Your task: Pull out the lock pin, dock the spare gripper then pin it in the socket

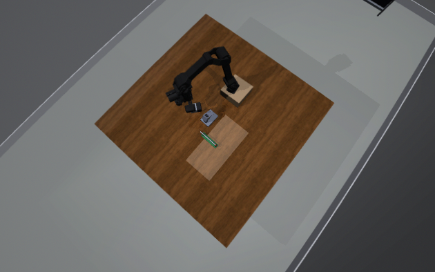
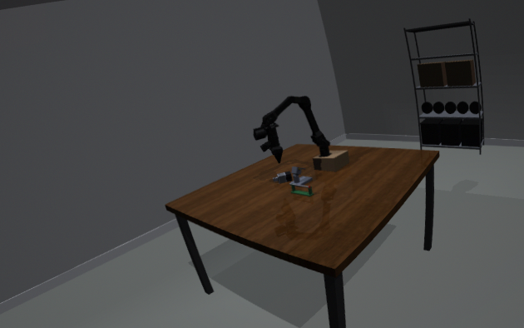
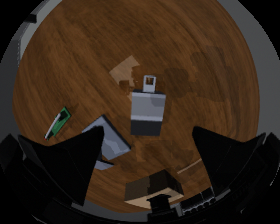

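The lock pin [image 1: 208, 139] [image 2: 301, 186] [image 3: 53, 125], a thin pale rod with a red end, rests along the green cradle [image 2: 302, 193] [image 3: 62, 121], away from the mount. The grey-blue mount [image 1: 213, 118] [image 2: 304, 181] [image 3: 111, 137] stands on the table, its raised socket partly hidden by a finger in the wrist view. The spare gripper [image 1: 195, 107] [image 2: 282, 177] [image 3: 148, 106] lies flat beside the mount, a grey block with a black end and a small square loop at the other. My gripper [image 2: 279, 161] [image 3: 151, 131] is open and empty, pointing down above the spare gripper.
The arm's base stands on a wooden block [image 1: 245, 89] [image 2: 338, 160] [image 3: 142, 189] behind the mount. A pale rectangle [image 1: 221, 152] shows on the tabletop [image 1: 262, 114] [image 2: 237, 208] beside and under the cradle. A shelf rack [image 2: 449, 87] stands far off by the wall.
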You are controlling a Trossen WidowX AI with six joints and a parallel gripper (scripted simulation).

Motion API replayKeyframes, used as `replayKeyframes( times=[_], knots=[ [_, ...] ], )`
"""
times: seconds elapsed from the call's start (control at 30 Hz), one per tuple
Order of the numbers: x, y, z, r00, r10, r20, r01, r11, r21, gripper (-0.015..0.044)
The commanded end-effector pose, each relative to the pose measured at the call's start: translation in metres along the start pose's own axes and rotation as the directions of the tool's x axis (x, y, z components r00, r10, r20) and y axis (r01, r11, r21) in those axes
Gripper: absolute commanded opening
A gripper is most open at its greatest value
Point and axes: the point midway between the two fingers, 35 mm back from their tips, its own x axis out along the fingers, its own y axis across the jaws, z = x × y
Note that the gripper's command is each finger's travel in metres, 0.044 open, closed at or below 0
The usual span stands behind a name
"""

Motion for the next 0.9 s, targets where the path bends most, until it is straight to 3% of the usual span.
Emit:
replayKeyframes(
  times=[0.0, 0.2, 0.5, 0.87],
  knots=[
    [-0.001, -0.004, -0.001, 1.0, -0.006, 0.011, 0.006, 0.999, 0.05, 0.044],
    [0.006, -0.004, 0.0, 1.0, -0.006, 0.011, 0.006, 0.999, 0.05, 0.044],
    [0.065, -0.003, -0.002, 1.0, -0.007, 0.011, 0.006, 0.999, 0.05, 0.044],
    [0.079, -0.003, -0.003, 1.0, -0.007, 0.01, 0.006, 0.999, 0.049, 0.044]
  ],
)
